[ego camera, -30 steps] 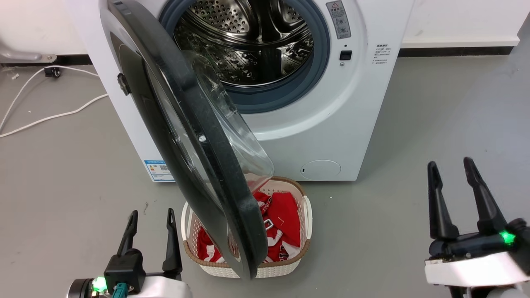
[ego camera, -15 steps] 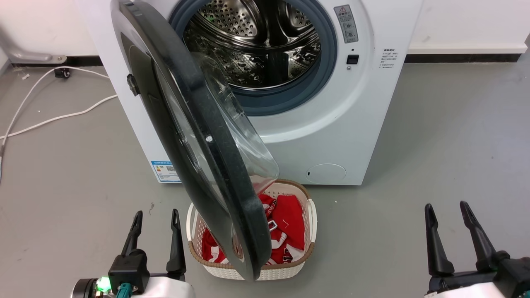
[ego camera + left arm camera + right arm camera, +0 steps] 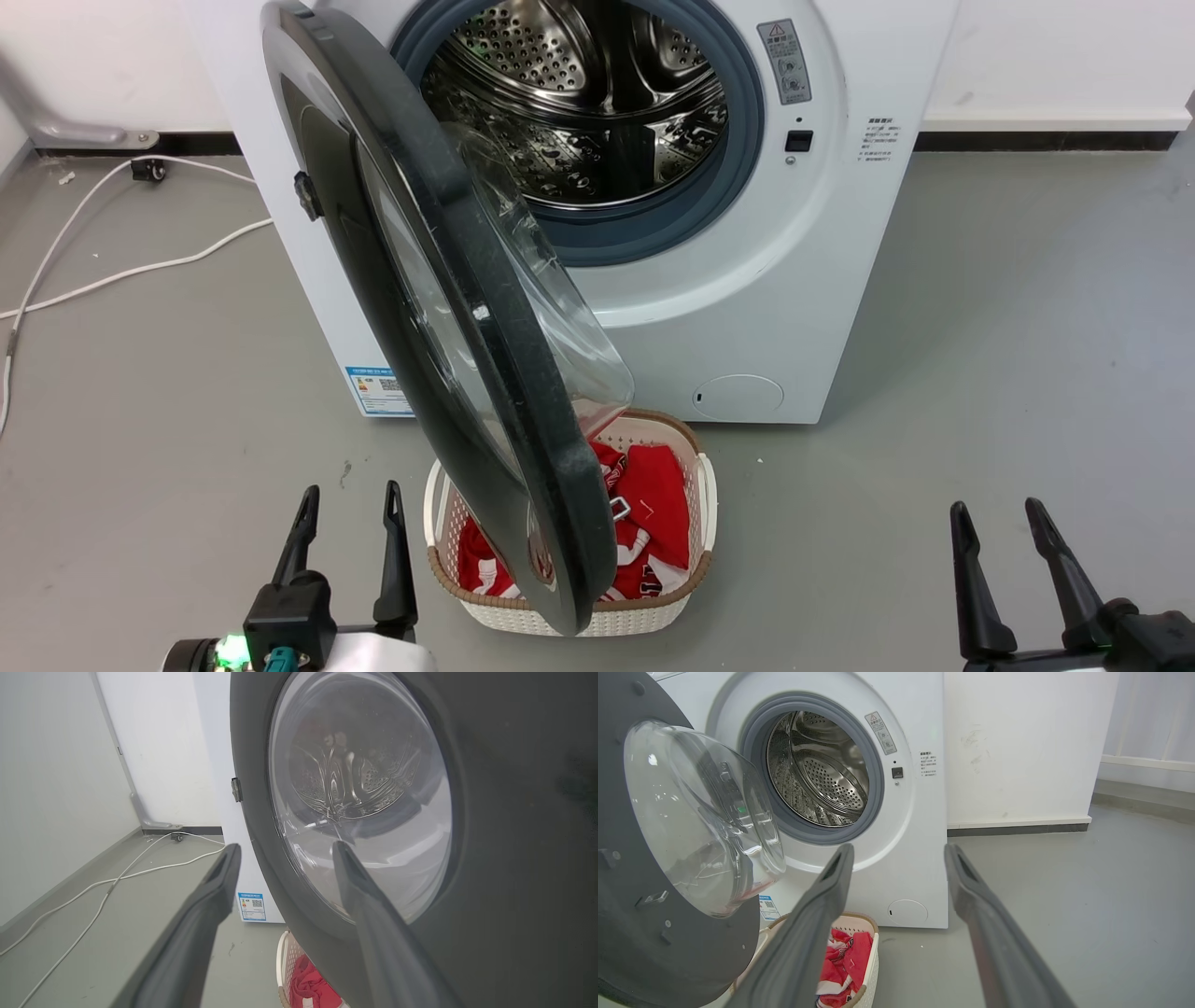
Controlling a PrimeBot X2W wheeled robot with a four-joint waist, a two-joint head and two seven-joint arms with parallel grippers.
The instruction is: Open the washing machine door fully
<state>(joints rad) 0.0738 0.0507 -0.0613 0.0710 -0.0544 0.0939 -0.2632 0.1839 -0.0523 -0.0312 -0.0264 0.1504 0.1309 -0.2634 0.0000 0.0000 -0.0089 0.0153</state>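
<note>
The large round glossy black washing machine door [image 3: 467, 280] with its bulging clear glass bowl [image 3: 700, 821] is swung out from the big white front-loading washing machine [image 3: 822, 280]. It hangs on the machine's left side. It stands out from the front, its edge turned toward the head camera, so the perforated steel drum [image 3: 597, 93] and the grey rubber ring [image 3: 738, 177] around it are uncovered.

On the grey floor [image 3: 980, 373], just before the machine's front, stands a cream woven plastic basket [image 3: 579, 616] with red and white clothes [image 3: 658, 504] in it. The door's lower edge hangs above the basket's left part. A thin white cable [image 3: 140, 271] lies on the floor toward the left wall.

The left gripper [image 3: 350, 490] is at the lower left of the head view, just beside the basket. Its two dark fingers are spread and nothing is between them. In the left wrist view this gripper [image 3: 285, 847] points at the door's outer face [image 3: 514, 812]. Whether a finger touches the door, I cannot tell.

The right gripper [image 3: 994, 509] is at the lower right, well apart from the machine. It is also spread wide and empty. In its wrist view, it [image 3: 900, 848] points at the machine's front.
</note>
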